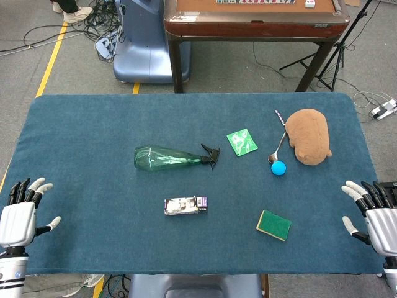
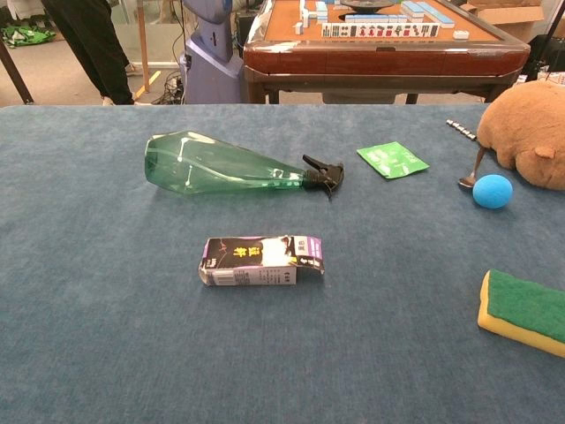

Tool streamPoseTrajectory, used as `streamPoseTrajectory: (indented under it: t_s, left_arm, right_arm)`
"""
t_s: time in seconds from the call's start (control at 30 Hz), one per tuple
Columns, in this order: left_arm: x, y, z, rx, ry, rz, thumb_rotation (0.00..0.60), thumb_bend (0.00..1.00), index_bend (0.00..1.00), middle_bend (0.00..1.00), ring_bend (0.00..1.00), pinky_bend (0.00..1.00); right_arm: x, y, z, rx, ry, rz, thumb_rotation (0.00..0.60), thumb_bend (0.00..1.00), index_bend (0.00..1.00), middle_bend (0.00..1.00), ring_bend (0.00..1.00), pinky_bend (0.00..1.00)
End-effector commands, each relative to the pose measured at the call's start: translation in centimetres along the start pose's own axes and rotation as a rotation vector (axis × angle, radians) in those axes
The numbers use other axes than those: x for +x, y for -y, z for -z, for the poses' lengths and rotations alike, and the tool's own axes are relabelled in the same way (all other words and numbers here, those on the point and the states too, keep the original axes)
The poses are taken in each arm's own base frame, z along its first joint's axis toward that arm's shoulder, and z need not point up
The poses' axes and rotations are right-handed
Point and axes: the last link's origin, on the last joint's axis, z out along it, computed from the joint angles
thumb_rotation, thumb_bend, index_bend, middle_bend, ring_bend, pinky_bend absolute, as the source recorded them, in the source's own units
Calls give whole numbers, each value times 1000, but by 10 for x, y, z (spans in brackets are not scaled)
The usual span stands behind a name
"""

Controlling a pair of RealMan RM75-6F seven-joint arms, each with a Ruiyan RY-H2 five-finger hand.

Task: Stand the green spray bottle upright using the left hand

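**Bottle down, both hands idle**

Your transparent green plastic spray bottle lies on its side mid-table, black trigger nozzle pointing right; it appears empty. Your left hand hovers wide and unladen at the near-left edge, well apart from it. Your right hand likewise holds nothing, fingers spread
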Motion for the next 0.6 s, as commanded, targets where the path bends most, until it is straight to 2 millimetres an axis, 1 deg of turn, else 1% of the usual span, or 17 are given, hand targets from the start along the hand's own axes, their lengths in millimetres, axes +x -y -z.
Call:
streamPoseTrajectory:
  t_s: [0.03, 0.43, 0.6]
  left_arm:
    - [-1, 0, 0, 0, 4, -1, 600, 176, 210, 138, 0, 0]
    - [1, -2, -3, -23, 2, -23, 600, 176, 210, 138, 0, 0]
    - [4, -14, -14, -86, 4, -29, 600, 176, 210, 138, 0, 0]
  right_arm:
    - [0, 0, -1, 0, 2, 1, 600, 331, 215, 172, 69, 56]
    - [3, 0, -1, 0, -7, 2, 600, 331, 215, 172, 69, 56]
    - [6, 0, -1, 1, -14, 8, 600, 331, 215, 172, 69, 56]
